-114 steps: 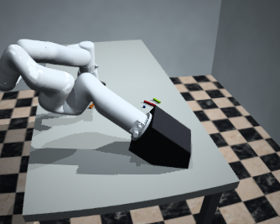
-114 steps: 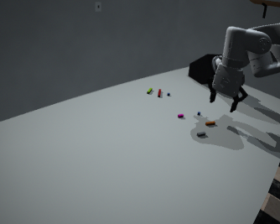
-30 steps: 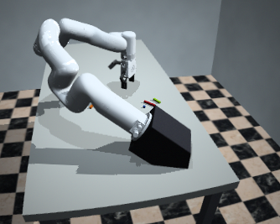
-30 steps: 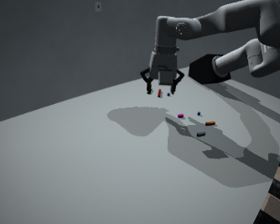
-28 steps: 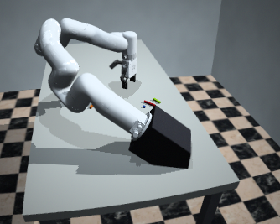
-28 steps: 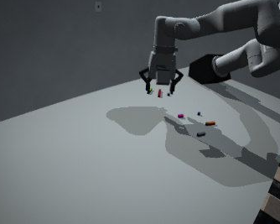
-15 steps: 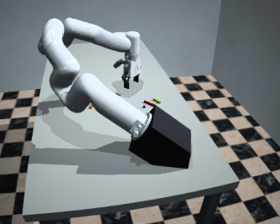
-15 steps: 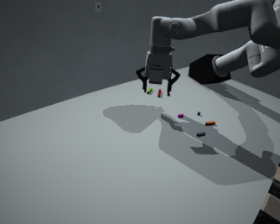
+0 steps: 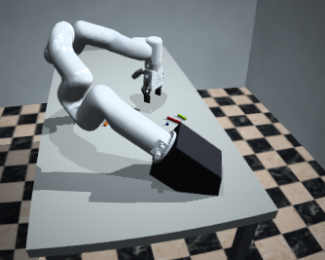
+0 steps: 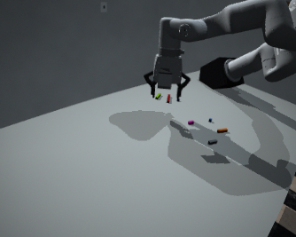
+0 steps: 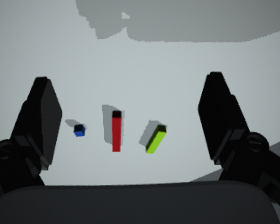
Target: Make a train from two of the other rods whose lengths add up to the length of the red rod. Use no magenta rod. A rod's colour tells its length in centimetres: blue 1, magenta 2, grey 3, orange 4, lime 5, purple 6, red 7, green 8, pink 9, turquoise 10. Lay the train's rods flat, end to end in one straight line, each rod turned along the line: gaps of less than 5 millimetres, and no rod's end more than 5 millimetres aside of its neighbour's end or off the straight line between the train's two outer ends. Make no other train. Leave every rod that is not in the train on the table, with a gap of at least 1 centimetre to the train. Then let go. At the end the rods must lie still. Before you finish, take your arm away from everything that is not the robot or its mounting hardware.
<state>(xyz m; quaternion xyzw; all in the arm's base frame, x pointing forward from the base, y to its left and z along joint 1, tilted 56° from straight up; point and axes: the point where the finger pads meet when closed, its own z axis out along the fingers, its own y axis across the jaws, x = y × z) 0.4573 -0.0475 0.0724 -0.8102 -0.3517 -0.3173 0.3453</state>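
My gripper (image 9: 153, 96) (image 10: 166, 97) (image 11: 129, 91) is open and empty, above the table. In the wrist view a red rod (image 9: 173, 120) (image 10: 168, 98) (image 11: 116, 134) lies between and below the fingers, pointing up the view. A lime rod (image 9: 182, 117) (image 10: 158, 96) (image 11: 156, 139) lies slanted to its right, apart from it. A short blue rod (image 11: 79, 130) (image 9: 167, 124) lies to its left. In the exterior view, a magenta rod (image 10: 190, 122), a second blue rod (image 10: 210, 120), an orange rod (image 10: 222, 130) and a grey rod (image 10: 213, 141) lie apart from one another.
The black arm base (image 9: 194, 162) (image 10: 216, 73) stands on the table (image 9: 135, 225) (image 10: 79, 183), near the red and lime rods in the top view. The arm's lower links reach over the table there and hide part of it. The arm's shadows cross the magenta and grey rods' area.
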